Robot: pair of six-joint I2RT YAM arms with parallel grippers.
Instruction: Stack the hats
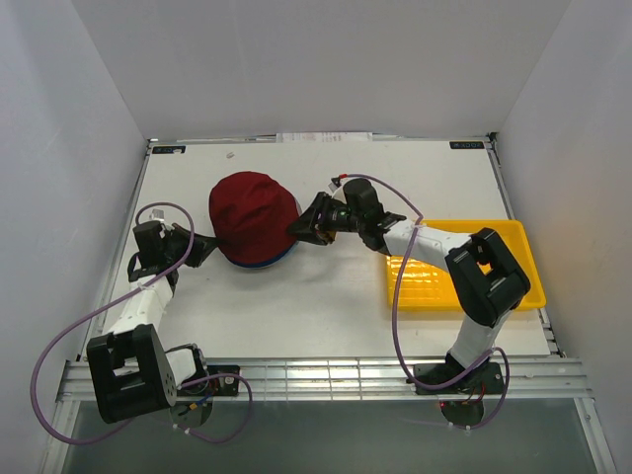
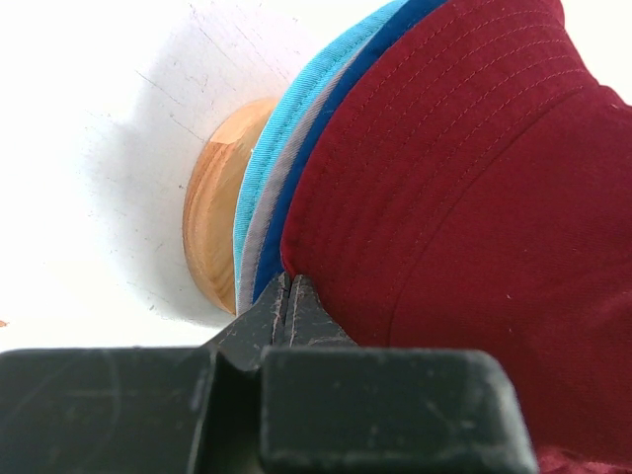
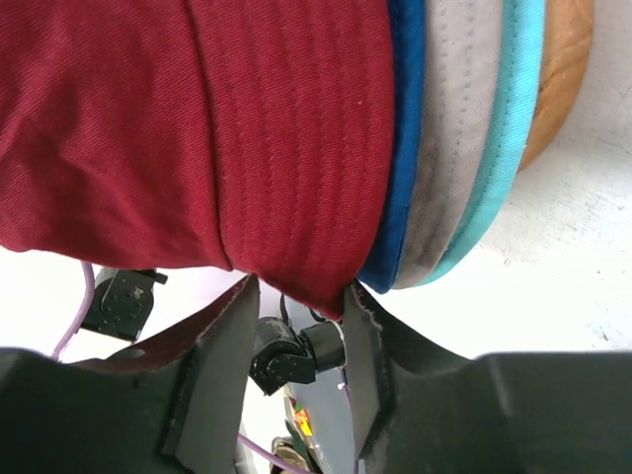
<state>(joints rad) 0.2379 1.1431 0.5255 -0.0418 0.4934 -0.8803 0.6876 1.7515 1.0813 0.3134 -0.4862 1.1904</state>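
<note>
Hats could slide off the wooden stand if the right gripper, half open around the brim of the red hat, tugs hard while the left gripper is closed tight.

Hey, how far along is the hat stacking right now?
Mostly done: the teal hat, grey hat, royal blue hat and dark red hat sit nested on the wooden stand, red on top. In hand: the right gripper is open around the red brim, and the left gripper is shut at the opposite edge. Left: probably just settling that brim and backing away.
</note>
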